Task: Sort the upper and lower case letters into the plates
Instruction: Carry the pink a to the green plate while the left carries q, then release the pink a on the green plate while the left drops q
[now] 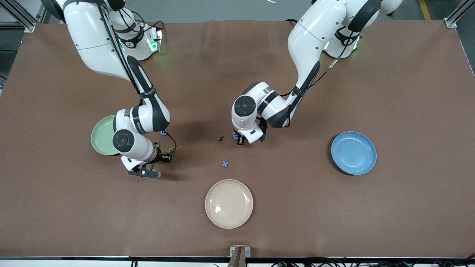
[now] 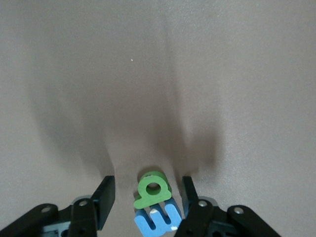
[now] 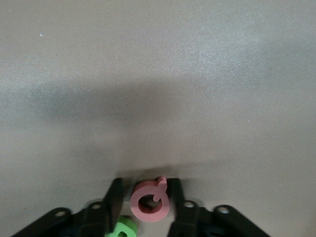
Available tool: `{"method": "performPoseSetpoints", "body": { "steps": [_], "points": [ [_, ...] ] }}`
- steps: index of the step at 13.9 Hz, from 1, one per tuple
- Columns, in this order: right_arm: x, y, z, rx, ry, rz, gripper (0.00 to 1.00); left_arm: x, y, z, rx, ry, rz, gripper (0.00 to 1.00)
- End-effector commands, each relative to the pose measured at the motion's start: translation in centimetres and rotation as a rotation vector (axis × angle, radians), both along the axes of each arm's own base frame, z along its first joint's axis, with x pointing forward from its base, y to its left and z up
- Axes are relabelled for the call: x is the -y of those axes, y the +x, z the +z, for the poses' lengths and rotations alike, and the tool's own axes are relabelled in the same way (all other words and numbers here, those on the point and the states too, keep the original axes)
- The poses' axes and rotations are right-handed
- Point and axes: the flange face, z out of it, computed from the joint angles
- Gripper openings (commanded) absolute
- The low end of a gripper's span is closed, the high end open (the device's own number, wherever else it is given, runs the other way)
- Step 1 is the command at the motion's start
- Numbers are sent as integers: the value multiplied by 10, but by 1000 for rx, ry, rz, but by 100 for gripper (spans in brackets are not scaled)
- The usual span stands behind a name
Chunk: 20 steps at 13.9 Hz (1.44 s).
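My left gripper (image 1: pixel 240 140) is low over the table's middle, open around a green round-bodied letter (image 2: pixel 153 190) that lies on a blue letter (image 2: pixel 159 219); in the left wrist view (image 2: pixel 147 183) neither finger touches them. My right gripper (image 1: pixel 166 158) is low beside the mint green plate (image 1: pixel 101 135), open closely around a pink Q (image 3: pixel 150 200); one finger touches its tail. A green letter (image 3: pixel 123 228) lies by the other finger. A blue x (image 1: pixel 225 164), a green letter (image 1: pixel 220 138) and a blue letter (image 1: pixel 163 132) lie loose. The blue plate (image 1: pixel 353 152) holds nothing.
A cream-white plate (image 1: pixel 229 203) sits near the table's front edge, nearer the front camera than the blue x. The brown table mat (image 1: pixel 408 92) is bare toward the left arm's end apart from the blue plate.
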Motion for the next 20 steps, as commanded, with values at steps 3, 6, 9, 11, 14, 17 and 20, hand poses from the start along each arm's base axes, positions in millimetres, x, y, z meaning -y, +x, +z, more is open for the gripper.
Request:
{"method": "performPoseSetpoints", "body": {
  "steps": [3, 6, 9, 11, 14, 17, 20],
  "points": [
    [7, -7, -7, -18, 18, -15, 18, 4, 2, -7, 1, 12, 4, 27],
    [10, -5, 11, -23, 26, 30, 15, -6, 17, 13, 27, 11, 11, 0],
    [46, -4, 69, -80, 53, 100, 15, -33, 40, 50, 40, 52, -53, 0],
    [88, -11, 104, -125, 78, 126, 15, -63, 55, 79, 20, 103, -92, 0],
    [149, -47, 105, -92, 100, 174, 15, -124, 89, 120, 35, 93, -146, 0],
    [205, -78, 80, -50, 106, 231, 16, -203, 113, 134, 23, 92, -225, 0],
    [254, -96, 62, -46, 113, 241, 16, -269, 138, 127, 1, 87, -246, 0]
  ]
}}
